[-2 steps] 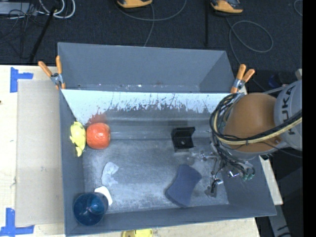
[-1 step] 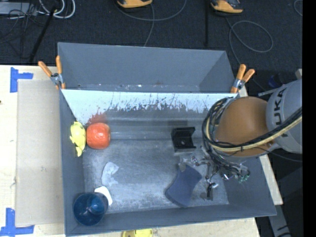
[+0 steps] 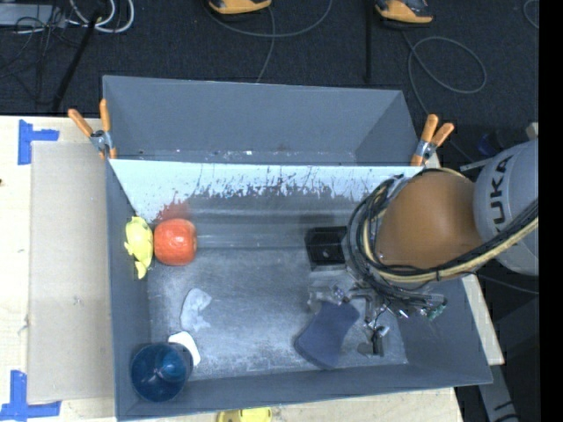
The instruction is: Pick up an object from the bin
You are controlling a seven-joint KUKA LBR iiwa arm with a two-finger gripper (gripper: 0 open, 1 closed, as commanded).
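I see the gripper (image 3: 374,328) over the near right corner of the bin (image 3: 255,297), just beside a dark blue flat piece (image 3: 324,337). I can't tell how wide it is spread or whether it grips anything.

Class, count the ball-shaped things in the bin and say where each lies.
1. An orange-red ball lies by the left wall, beside a yellow thing. A dark blue cup sits in the near left corner. The arm on the right may hide others.

grey metal bin (image 3: 255,275) | left: yellow toy (image 3: 138,244), orange ball (image 3: 174,242) | front-left: blue cup (image 3: 161,369) | right: black block (image 3: 327,244), dark-blue cloth (image 3: 324,338)
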